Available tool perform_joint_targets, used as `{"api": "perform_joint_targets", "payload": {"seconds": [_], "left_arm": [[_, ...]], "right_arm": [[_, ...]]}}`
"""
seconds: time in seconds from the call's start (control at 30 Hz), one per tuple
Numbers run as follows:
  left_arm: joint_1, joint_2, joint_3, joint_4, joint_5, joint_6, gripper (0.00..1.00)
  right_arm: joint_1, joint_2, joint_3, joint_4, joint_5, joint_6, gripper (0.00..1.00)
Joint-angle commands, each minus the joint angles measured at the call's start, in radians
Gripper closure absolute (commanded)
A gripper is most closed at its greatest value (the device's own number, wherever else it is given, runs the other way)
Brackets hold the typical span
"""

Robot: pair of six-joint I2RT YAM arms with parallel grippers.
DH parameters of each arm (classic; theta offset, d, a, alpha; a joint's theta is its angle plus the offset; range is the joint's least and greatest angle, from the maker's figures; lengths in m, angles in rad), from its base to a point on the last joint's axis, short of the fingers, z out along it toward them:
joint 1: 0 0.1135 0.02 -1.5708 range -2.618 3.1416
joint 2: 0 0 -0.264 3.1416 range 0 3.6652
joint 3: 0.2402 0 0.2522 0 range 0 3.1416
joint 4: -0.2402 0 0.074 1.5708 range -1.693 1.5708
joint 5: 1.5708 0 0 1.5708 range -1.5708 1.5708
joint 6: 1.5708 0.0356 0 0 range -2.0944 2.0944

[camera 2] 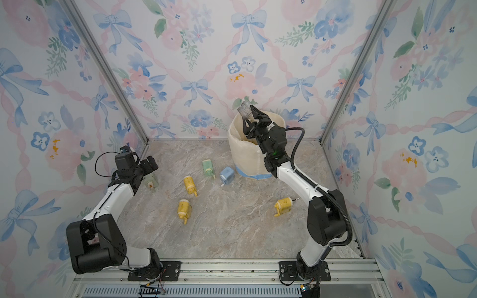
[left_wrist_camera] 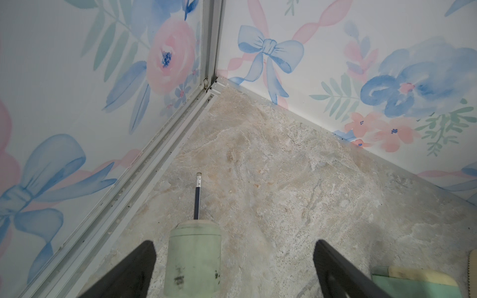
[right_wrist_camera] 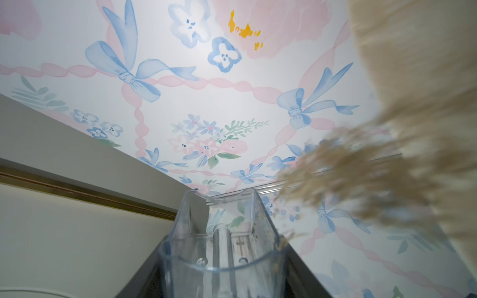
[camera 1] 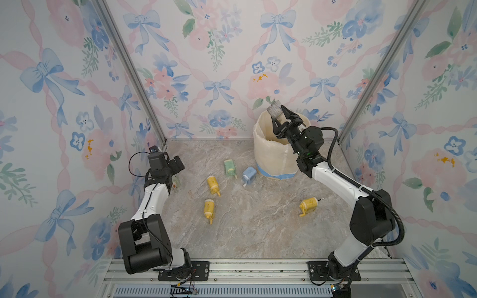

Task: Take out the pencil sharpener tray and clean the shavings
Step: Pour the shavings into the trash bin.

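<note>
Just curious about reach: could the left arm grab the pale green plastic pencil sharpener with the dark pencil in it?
Probably yes. The left gripper is open, and the pale green plastic pencil sharpener looks lined up between its fingers, with nothing covering it. The side wall is near but apart.

We look down on a marbled tabletop [camera 1: 258, 232]. At the back stands a cream bin [camera 1: 271, 157] with a blue base. Near it lie a blue sharpener [camera 1: 248, 175] and a green sharpener [camera 1: 229, 167]. Toward the middle lie a yellow sharpener [camera 1: 213, 184] and a second yellow sharpener [camera 1: 208, 207]; a third yellow sharpener [camera 1: 308, 205] lies well apart on the right. By the left wall we find a pale green sharpener [left_wrist_camera: 193, 258] with a dark pencil [left_wrist_camera: 198, 196] sticking out.
</note>
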Motion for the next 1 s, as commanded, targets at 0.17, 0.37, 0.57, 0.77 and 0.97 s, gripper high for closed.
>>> {"api": "perform_joint_targets", "payload": {"seconds": [0.17,0.37,0.57,0.77,0.97], "left_arm": [[-0.007,-0.004,-0.017,0.022,0.025,-0.005,0.02],[-0.007,-0.003,-0.016,0.024,0.045,-0.008,0.02],[-0.010,-0.011,-0.016,0.024,0.059,-0.014,0.02],[-0.025,-0.023,-0.013,0.026,0.073,-0.019,0.02],[-0.037,-0.036,-0.013,0.027,0.076,-0.016,0.02]], "right_arm": [[0.039,0.066,0.038,0.354,0.166,0.146,0.51],[0.040,0.106,-0.017,0.460,0.186,0.186,0.51],[0.040,0.079,-0.032,0.507,0.143,0.143,0.50],[0.032,0.095,-0.070,0.608,0.171,0.162,0.50],[0.035,0.095,-0.069,0.628,0.160,0.136,0.50]]}}
